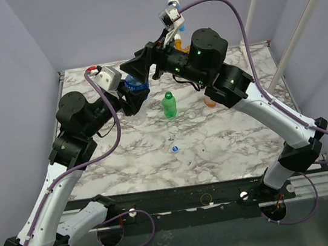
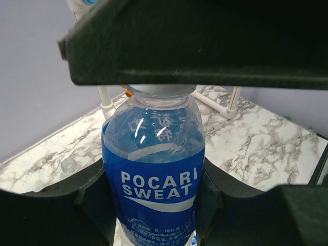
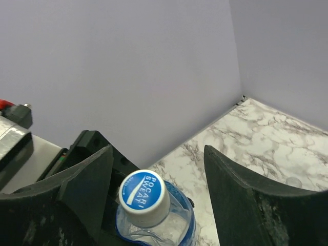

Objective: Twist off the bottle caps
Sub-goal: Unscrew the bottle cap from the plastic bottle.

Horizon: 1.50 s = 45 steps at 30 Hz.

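Observation:
A clear bottle with a blue label point(image 2: 154, 174) is held upright in the air above the back left of the table point(image 1: 228, 144). My left gripper point(image 2: 154, 205) is shut on its body, a black finger pressed to each side. The bottle's white cap with a blue top point(image 3: 144, 197) sits on the neck. My right gripper point(image 3: 159, 177) hovers over it, open, its fingers point(image 3: 241, 189) on either side and clear of the cap. A green bottle point(image 1: 169, 105) stands mid-table. An orange bottle point(image 1: 210, 100) is mostly hidden under the right arm. A loose blue-and-white cap point(image 1: 174, 148) lies in front.
A small clear cap point(image 2: 68, 165) lies on the marble left of the held bottle. White pipes with blue and orange fittings point(image 1: 175, 11) rise at the back edge. Purple walls close in the back and sides.

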Tool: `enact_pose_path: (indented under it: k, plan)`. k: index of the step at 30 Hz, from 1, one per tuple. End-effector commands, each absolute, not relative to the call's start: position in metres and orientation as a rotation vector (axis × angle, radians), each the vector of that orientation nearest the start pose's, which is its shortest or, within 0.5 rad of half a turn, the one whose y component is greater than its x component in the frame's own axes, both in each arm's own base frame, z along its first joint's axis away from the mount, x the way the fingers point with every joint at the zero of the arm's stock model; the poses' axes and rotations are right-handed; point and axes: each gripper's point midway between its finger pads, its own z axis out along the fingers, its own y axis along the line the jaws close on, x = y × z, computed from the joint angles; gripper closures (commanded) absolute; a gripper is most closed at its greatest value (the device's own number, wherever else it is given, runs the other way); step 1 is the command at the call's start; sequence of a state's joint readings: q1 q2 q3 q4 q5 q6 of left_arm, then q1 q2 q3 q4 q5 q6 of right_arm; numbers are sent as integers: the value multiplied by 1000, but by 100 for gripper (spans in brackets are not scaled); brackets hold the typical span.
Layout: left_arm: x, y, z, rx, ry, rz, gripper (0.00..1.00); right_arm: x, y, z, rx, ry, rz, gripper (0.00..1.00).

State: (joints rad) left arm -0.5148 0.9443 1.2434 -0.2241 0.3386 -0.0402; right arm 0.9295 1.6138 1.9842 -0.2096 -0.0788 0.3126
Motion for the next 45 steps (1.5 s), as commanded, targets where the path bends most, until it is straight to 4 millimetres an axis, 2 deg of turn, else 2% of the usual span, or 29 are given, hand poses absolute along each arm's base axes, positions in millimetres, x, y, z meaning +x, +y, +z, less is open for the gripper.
enact_pose_path:
  k: [1,3,6,14,17,20,25,28,30,34,38,39,40,42,43,45]
  plan:
    - [255,-205,444,589,1369,-659,88,277,406,522,-496,1434,1032,27]
    - [254,-205,444,589,1368,-662,88,277,406,520,-496,1438,1033,31]
    - [252,-206,443,598,1367,-675,89,278,407,520,-491,1444,1037,46]
    - [241,-213,443,636,1358,-739,89,267,402,536,-503,1379,1073,99]
    - [229,-221,447,667,1348,-815,89,257,401,544,-538,1346,1107,99]
    - [207,-231,459,722,1325,-956,90,231,400,559,-639,1262,1186,99]
    - [153,-247,486,866,1293,-1277,90,162,394,577,-947,1060,1395,99]
    - [124,-248,501,943,1275,-1433,90,109,380,572,-1226,891,1565,99]
    - [113,-247,510,979,1260,-1487,90,85,371,569,-1363,799,1653,100]
    - [104,-245,520,1011,1225,-1507,92,65,359,558,-1531,704,1739,99]
    - [104,-244,516,1023,1217,-1494,92,71,359,560,-1520,713,1721,99]
    - [105,-243,514,1022,1212,-1479,92,78,361,563,-1475,732,1686,99]
    - [108,-243,512,1019,1210,-1459,92,94,369,571,-1363,792,1625,84]
    - [117,-243,508,997,1211,-1407,92,133,378,579,-1141,938,1475,39]
    - [123,-243,505,983,1214,-1373,92,158,377,584,-1010,1003,1375,26]
    - [138,-242,499,942,1221,-1281,92,189,368,589,-824,1078,1258,17]
